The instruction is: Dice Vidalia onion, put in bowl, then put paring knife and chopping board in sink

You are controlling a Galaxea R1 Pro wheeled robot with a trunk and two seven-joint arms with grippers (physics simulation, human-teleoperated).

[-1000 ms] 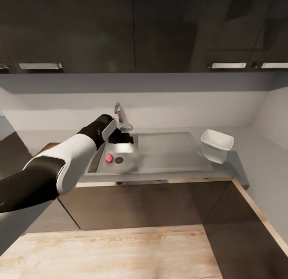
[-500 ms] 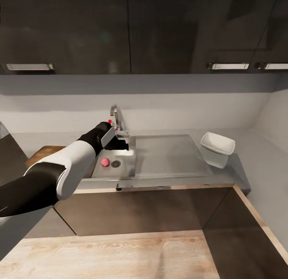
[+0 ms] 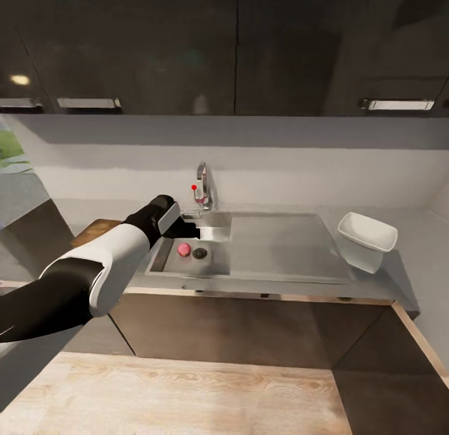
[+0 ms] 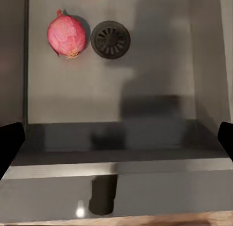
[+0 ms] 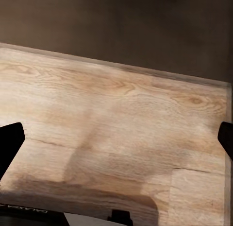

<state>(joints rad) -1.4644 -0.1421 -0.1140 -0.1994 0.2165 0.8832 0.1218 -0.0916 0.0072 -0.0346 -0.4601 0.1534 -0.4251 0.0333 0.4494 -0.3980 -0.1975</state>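
The robot's white-and-black left arm reaches out over the rectangular grey steel sink [image 3: 215, 269] set in the long glossy grey countertop [image 3: 399, 279]; its black left gripper [image 3: 189, 231] hangs above the basin's back edge, at about 12 o'clock from the small round pinkish-red Vidalia onion [image 3: 184, 250]; the onion lies on the basin floor, touching nothing, just beside the round dark drain [image 3: 199, 253], which sits at its 3 o'clock in the head view. In the left wrist view the two black fingertips [image 4: 10, 146] stand at opposite edges of the picture, spread wide with nothing between them; the onion [image 4: 66, 35] and the drain [image 4: 110, 39] lie well ahead of them, side by side on the steel floor. The angular chrome tap with its red knob [image 3: 202, 191] rises at the sink's back rim, at 12 o'clock from the basin; the flat drainboard [image 3: 280, 248] runs off toward 3 o'clock; beyond it, a shallow white squarish bowl [image 3: 366, 232] rests on the countertop near the corner. A corner of the dark brown wooden chopping board [image 3: 93, 231] shows at 9 o'clock from the sink, mostly hidden behind the arm. In the right wrist view the right gripper [image 5: 116, 141] has its dark fingertips [image 5: 10, 138] set far apart, holding nothing, above a pale wood-plank floor [image 5: 121, 119].
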